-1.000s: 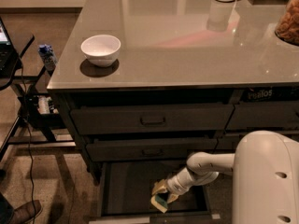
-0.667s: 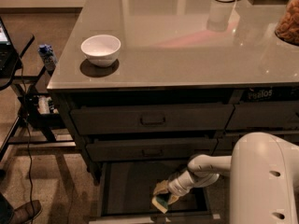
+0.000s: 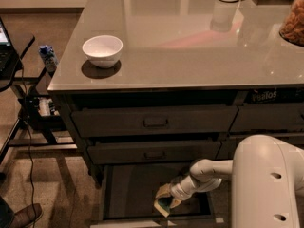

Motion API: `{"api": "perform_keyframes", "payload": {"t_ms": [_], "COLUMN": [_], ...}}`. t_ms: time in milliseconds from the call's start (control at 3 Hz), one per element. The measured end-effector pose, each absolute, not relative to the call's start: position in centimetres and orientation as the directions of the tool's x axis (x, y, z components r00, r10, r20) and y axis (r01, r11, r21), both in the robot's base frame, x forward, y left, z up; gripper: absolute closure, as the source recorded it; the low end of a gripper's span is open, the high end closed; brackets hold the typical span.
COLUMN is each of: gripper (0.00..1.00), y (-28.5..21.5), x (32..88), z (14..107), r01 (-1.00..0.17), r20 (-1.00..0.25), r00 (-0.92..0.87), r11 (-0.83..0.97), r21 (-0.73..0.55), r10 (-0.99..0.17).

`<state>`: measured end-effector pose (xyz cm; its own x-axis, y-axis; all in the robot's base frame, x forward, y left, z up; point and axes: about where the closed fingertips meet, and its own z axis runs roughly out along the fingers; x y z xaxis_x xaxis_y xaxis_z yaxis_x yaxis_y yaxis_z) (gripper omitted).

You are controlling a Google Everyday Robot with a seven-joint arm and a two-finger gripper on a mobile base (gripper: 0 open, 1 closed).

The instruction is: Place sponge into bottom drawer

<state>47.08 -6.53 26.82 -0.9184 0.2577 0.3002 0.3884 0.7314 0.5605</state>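
Glary countertop [image 3: 190, 56]; end effector [image 3: 166, 201] in dim bottom drawer [image 3: 133, 194]

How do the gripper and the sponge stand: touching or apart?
Touching. The camera view shows the gripper closed on the sponge in the open bottom drawer, with no gap between them.
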Motion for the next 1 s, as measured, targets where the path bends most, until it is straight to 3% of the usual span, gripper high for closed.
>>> {"api": "perform_keyframes", "payload": {"t_ms": [1000], "gripper": [1.00], "y": [-7.7], "x": [48.1], "z": [22.0], "r01": [0.479], "r20": [0.313], "r00": [-0.878], "r11": [0.692], "r21": [0.541], "r10": [0.363]}}
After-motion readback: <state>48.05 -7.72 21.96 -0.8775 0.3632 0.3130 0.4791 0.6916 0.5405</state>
